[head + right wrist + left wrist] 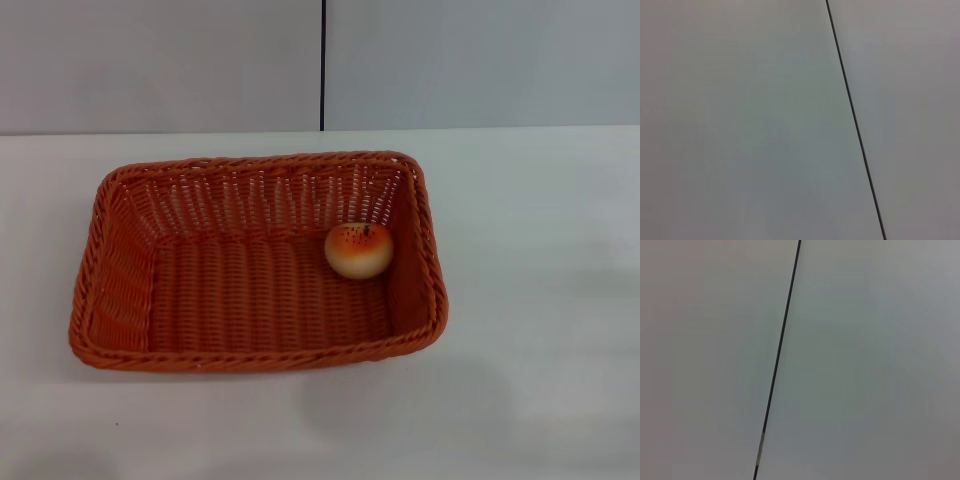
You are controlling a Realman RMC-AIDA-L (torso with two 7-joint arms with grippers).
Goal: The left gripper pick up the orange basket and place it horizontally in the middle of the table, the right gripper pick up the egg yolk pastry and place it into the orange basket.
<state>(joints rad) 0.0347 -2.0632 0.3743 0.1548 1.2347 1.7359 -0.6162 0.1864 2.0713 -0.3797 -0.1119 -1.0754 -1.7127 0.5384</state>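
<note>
With egg yolk pastry (358, 250) inside orange basket (258, 262) mid-bench (540, 300), both steps look done; my hands unseen, grip unknowable.

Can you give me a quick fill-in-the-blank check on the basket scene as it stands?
1. The egg yolk pastry lies ____ the orange basket.
2. The basket stands on the white ____.
3. In the head view, the pastry sits near the basket's ____ wall.
4. The number of hands visible in any view is ____.

Missing words: inside; table; right; zero
</note>
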